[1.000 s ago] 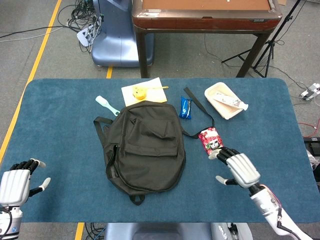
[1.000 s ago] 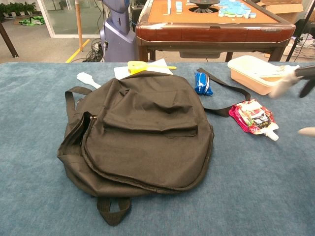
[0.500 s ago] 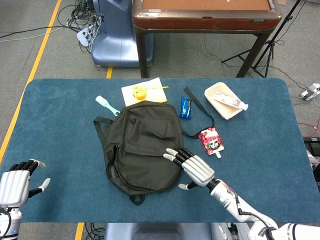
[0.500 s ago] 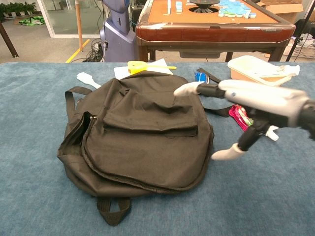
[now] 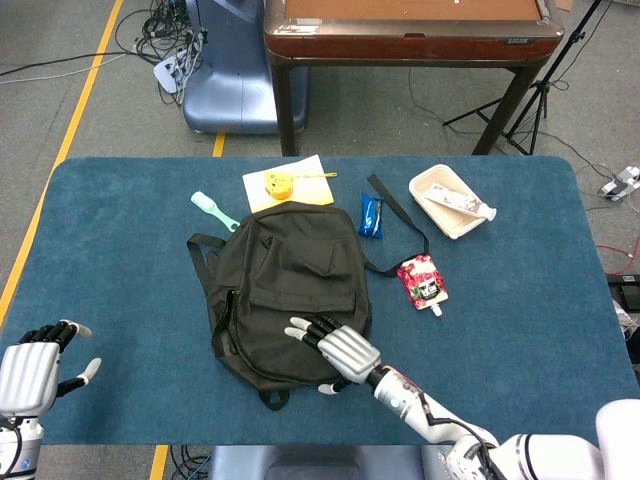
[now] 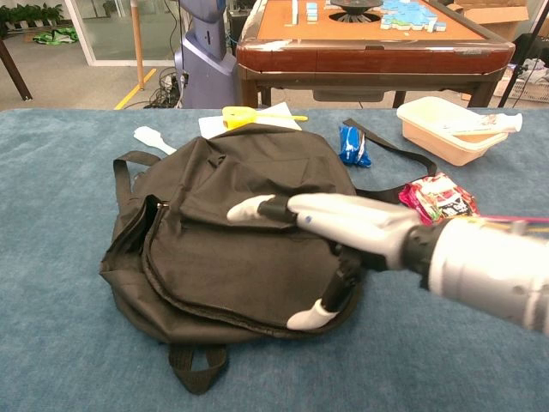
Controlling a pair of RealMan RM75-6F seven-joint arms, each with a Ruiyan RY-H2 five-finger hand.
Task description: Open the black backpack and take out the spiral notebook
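Observation:
The black backpack [image 5: 285, 295] [image 6: 214, 232] lies flat on the blue table with its zip partly open; no spiral notebook shows. My right hand [image 5: 335, 352] [image 6: 334, 227] hovers over the bag's lower right part with its fingers spread, holding nothing. Whether it touches the fabric I cannot tell. My left hand [image 5: 35, 365] sits at the table's near left corner, fingers apart and empty, far from the bag; the chest view does not show it.
A yellow tape measure on paper [image 5: 285, 182], a light-green brush [image 5: 213, 210], a blue packet [image 5: 371, 214], a red pouch [image 5: 422, 281] and a white tray [image 5: 447, 200] surround the bag's top and right. A wooden table [image 5: 410, 30] stands behind.
My right hand has swept left from beside the red pouch to above the backpack's lower right. The left hand has stayed put.

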